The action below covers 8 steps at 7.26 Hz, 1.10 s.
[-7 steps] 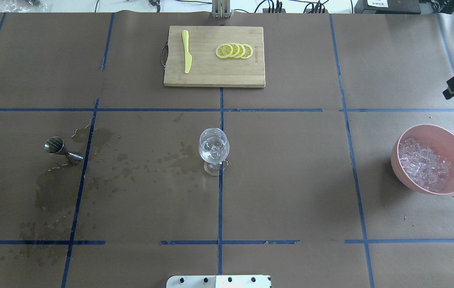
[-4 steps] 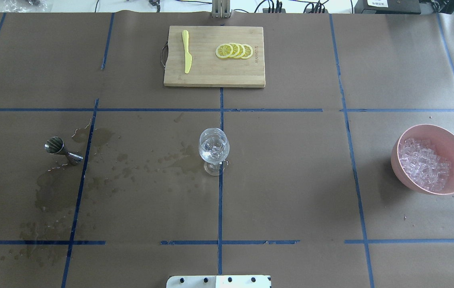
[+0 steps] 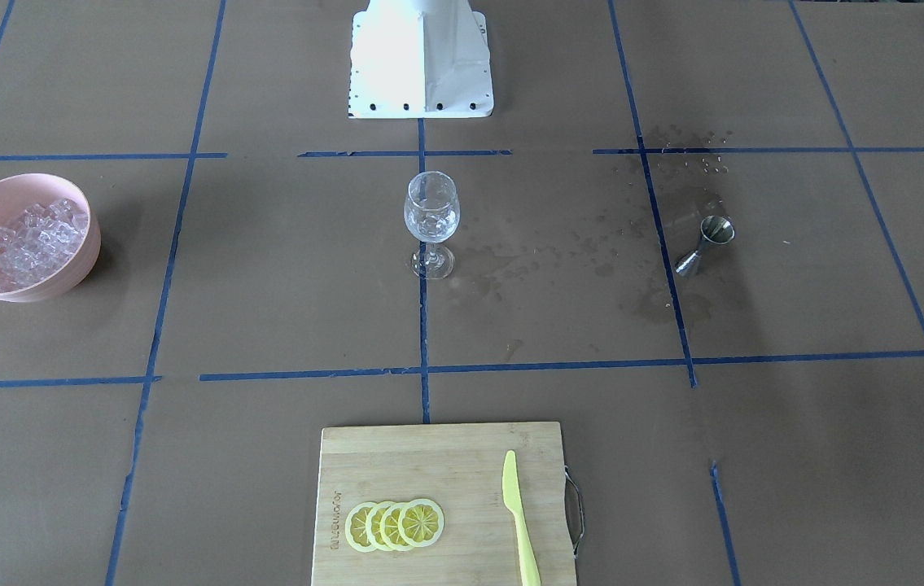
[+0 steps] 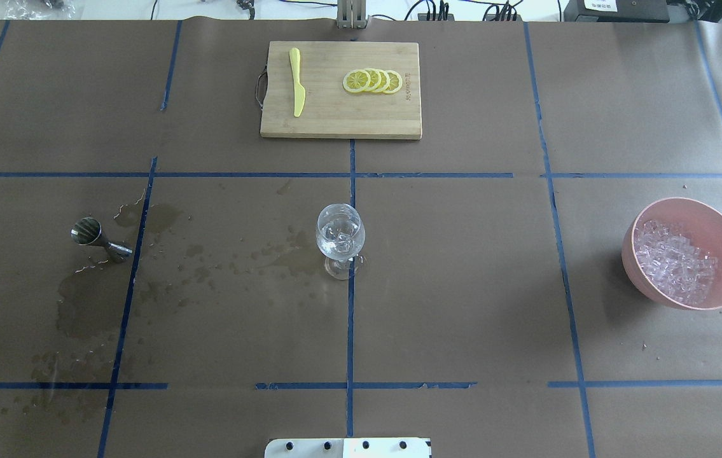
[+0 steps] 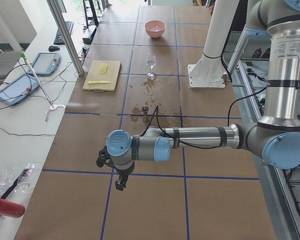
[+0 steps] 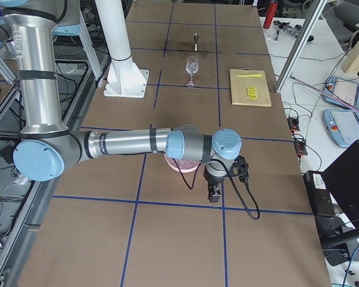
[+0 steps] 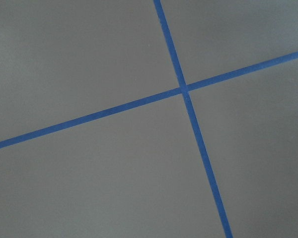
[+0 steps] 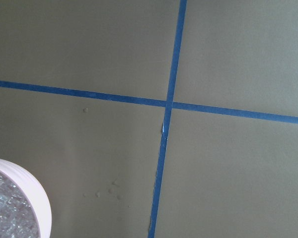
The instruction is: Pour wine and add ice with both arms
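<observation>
A clear wine glass point(image 4: 340, 236) stands at the table's middle with a few ice cubes in its bowl; no dark wine shows in it. The steel jigger point(image 4: 97, 236) stands far to its left beside wet stains. More ice point(image 4: 675, 261) fills a pink bowl point(image 4: 629, 254) at the right. My left gripper point(image 5: 121, 182) hangs high over the table's left end, well past the jigger point(image 5: 145, 108). Just outside the bowl point(image 6: 182, 164) hangs my right gripper point(image 6: 214, 194). Only the side views show the two grippers, so I cannot tell whether they are open or shut.
A bamboo cutting board point(image 4: 335, 114) at the far middle carries lemon slices point(image 4: 373, 81) and a yellow knife point(image 4: 297, 83). Wet stains point(image 4: 87, 305) spread between jigger and glass. The white robot base point(image 3: 421, 65) sits at the near edge. Blue tape lines cross the brown paper.
The black tip of my right gripper, at the overhead view's right edge a second ago, has left that view. Glass, jigger and bowl have not moved.
</observation>
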Motion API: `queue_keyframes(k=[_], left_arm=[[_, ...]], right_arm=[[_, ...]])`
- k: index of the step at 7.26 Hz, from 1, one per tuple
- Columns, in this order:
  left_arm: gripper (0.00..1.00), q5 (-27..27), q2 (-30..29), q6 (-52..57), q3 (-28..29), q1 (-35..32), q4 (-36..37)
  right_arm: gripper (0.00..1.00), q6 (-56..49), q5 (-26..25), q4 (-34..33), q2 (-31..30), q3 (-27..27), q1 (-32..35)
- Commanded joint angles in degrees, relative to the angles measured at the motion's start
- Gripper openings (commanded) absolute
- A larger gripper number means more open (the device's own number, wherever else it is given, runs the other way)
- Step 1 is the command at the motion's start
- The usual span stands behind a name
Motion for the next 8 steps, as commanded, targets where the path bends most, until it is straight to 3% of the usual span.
queue_keyframes(k=[1,8], left_arm=[[1.0,-0.1,-0.1,-0.2,2.0,0.1,-0.8],[1.0,0.1,0.0,-0.3,0.4,0.0,-1.1]], right_arm=[[1.0,1.0,0.2,4.8,-0.5,-4.5,0.2],[1.0,2.0,0.3,5.3,-1.0,-4.7,0.2]])
